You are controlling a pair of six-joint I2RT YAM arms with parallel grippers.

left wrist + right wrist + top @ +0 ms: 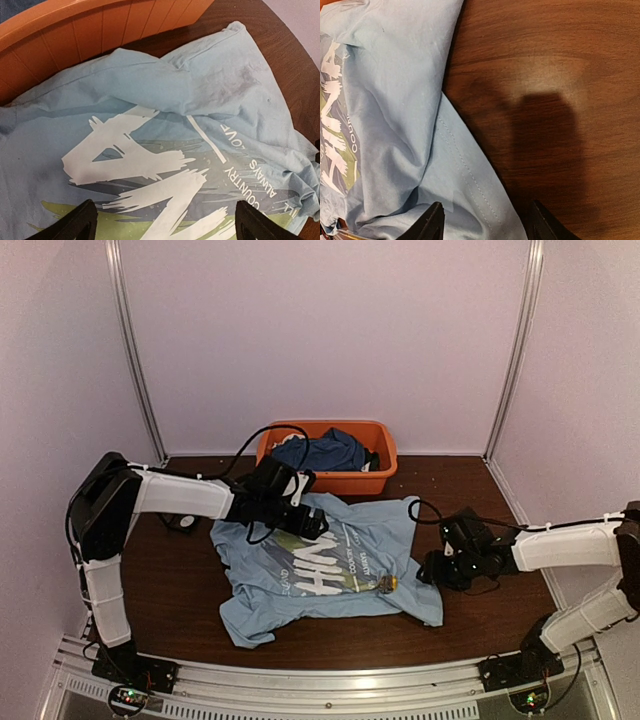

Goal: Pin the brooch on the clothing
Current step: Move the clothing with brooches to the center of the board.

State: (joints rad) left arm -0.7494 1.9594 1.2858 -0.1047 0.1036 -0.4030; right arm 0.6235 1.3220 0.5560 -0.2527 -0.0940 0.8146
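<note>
The light blue T-shirt point(300, 575) lies spread and rumpled on the dark wooden table, its "CHINA" print facing up. The brooch point(388, 584) is a tiny gold-toned spot on the shirt's right part, by the print's edge. My left gripper point(312, 524) is open and empty, just above the shirt's upper part. In the left wrist view it point(162, 227) hangs over the white and green print point(150, 170). My right gripper point(432, 571) is open and empty at the shirt's right edge, right of the brooch. In the right wrist view it point(487, 227) straddles the stitched hem point(465, 175).
An orange basket point(375, 478) stands at the back, touching the shirt's top edge, with a dark blue garment point(325, 452) inside. Its wall fills the top left of the left wrist view point(75, 35). A small black case point(182, 523) lies left of the shirt. Bare wood point(545, 75) lies right of the shirt.
</note>
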